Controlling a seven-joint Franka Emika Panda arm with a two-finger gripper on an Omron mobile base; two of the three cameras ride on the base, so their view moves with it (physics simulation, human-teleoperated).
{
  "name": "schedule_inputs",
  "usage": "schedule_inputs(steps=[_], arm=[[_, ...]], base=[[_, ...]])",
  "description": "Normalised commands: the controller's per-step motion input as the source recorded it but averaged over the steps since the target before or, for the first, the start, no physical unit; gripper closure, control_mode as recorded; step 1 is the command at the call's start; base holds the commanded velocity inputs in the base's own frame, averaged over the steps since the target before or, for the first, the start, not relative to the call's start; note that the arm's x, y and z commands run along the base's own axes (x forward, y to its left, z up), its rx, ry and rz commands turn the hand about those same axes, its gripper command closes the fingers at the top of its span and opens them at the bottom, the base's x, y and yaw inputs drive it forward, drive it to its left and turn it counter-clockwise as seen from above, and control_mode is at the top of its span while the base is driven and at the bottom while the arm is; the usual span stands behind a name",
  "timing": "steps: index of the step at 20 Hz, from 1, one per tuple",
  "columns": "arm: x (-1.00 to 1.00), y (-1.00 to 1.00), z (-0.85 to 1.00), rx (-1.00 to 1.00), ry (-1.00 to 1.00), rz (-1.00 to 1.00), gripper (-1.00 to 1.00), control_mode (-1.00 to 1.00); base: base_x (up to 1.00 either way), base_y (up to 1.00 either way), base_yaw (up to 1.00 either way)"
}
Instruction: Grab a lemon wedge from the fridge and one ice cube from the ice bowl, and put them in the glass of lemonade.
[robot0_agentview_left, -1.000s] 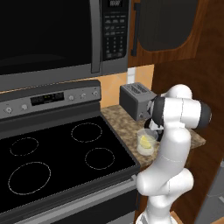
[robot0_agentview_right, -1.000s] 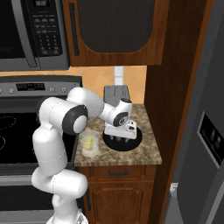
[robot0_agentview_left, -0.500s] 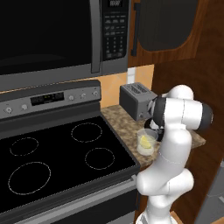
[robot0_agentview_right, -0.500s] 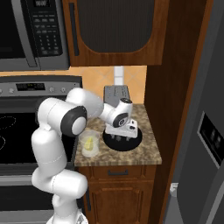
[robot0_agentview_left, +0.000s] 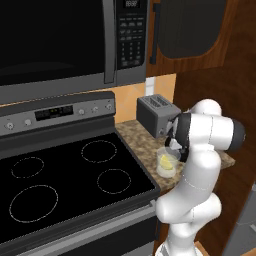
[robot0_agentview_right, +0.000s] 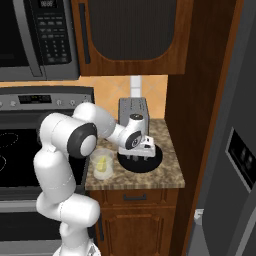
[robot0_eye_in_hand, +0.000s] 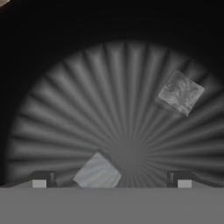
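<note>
Granite counter (robot0_agentview_right: 170, 170) carries toaster (robot0_agentview_right: 131, 109), glass of lemonade (robot0_agentview_right: 102, 165) and ice bowl (robot0_agentview_right: 155, 161), where the gripper (robot0_eye_in_hand: 111, 179) hangs spread wide.

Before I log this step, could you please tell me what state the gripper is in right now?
Gripper: open, holding nothing, fingers down inside the ice bowl with an ice cube between them.

Speckled granite counter (robot0_agentview_right: 170, 167): silver toaster (robot0_agentview_right: 131, 107), black ice bowl (robot0_agentview_right: 155, 160), glass of lemonade (robot0_agentview_right: 102, 165).
</note>
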Motion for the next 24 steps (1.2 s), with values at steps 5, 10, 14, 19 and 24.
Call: schedule_inputs(steps=[5,10,14,19,24], arm=[[0.05,-0.15,-0.1,0.0,0.0,0.0,-1.0,-1.0],[0.0,-0.28,-0.17,0.0,0.0,-0.02,-1.0,-1.0],[0.0,-0.11,0.0,0.0,0.0,0.0,-1.0,-1.0],[0.01,-0.04,-0.01,0.0,0.0,0.0,-1.0,-1.0],[0.06,0.0,-0.21,0.0,0.01,0.0,-1.0,-1.0]], base=[[0.0,0.0,0.0],[0.0,0.0,0.0],[0.0,0.0,0.0],[0.0,0.0,0.0],[0.0,0.0,0.0]])
